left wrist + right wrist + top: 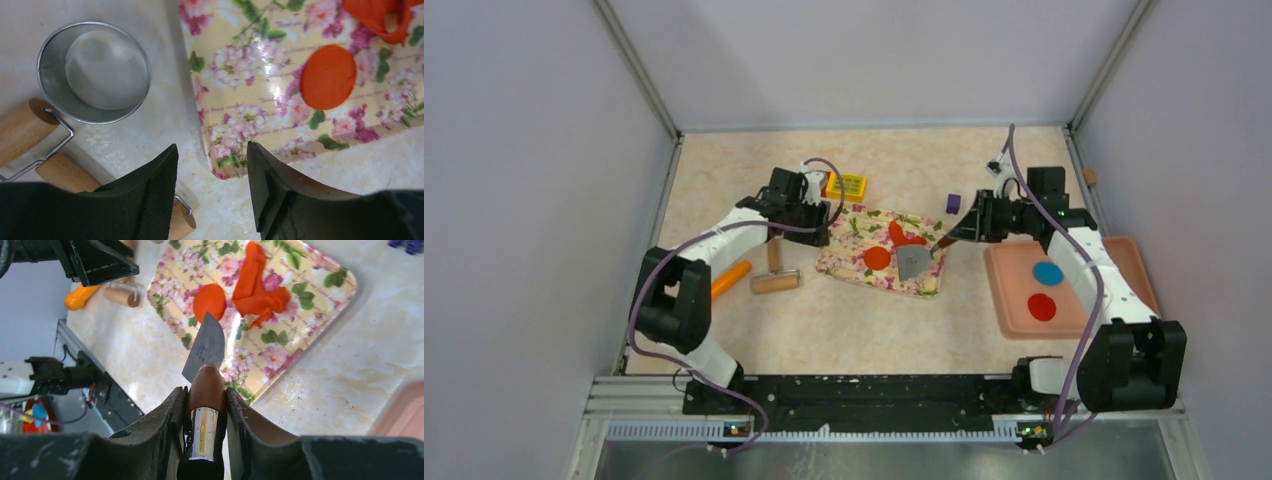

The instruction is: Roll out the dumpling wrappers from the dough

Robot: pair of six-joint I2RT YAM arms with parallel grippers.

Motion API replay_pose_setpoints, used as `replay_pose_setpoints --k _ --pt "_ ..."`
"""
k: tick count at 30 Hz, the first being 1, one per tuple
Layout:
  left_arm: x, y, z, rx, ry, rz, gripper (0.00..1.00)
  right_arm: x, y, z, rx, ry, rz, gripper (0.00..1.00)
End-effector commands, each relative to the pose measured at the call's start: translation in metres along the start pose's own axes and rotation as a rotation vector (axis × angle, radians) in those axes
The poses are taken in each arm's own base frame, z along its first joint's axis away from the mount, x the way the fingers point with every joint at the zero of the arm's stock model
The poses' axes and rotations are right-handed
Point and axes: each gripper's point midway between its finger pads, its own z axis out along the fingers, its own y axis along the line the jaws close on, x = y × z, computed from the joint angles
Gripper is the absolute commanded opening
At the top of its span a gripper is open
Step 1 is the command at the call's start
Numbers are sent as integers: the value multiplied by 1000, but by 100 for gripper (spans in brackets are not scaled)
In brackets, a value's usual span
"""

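- While the right gripper (pixel 206 400) is clamped on the wooden handle of a scraper (pixel 205 347), the grey blade reaches in over the flowered tray (pixel 310 300) from the tray's right side. Its tip points at the dumpling wrapper (pixel 210 299); whether it touches the rim or stops just short I cannot tell.
- That wrapper, a flat round orange-red piece, lies on the tray's left half, directly ahead of the right gripper's fingers with the blade between them.
- The dough (pixel 260 295), a folded, irregular orange-red strip, rests near the tray's middle, just beside the wrapper and just beyond the blade.
- The left gripper (pixel 212 192) hangs over a left corner of the tray with its jaws apart and nothing between them. From there the wrapper sits farther in on the tray, well clear of both fingers, and the dough lies farther in again.
- Just off the tray's left edge stand a metal ring (pixel 94 70) and a wooden rolling pin (pixel 22 127), with an orange carrot-shaped toy (pixel 730 280) farther out on that side.
- Right of the flowered tray, a pink tray (pixel 1009 300) carries a red disc (pixel 1041 306) and a blue disc (pixel 1048 272), lying apart.
- Beyond the flowered tray's far edge sit a yellow box (pixel 846 186) and a small purple block (pixel 952 203).
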Motion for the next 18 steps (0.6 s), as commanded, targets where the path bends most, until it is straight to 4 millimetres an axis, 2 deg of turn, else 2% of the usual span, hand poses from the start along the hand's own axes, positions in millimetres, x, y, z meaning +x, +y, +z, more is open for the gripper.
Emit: replay_pose_setpoints --k 1,8,18 --pt "-5 17 15 -85 -24 -159 55 -16 -12 -6 103 -109 -33 0" --pt "7 27 40 -92 19 -215 48 3 -30 -1 156 -89 -8 0" --pt "24 30 51 -76 72 -254 28 15 -48 13 177 -57 43 0"
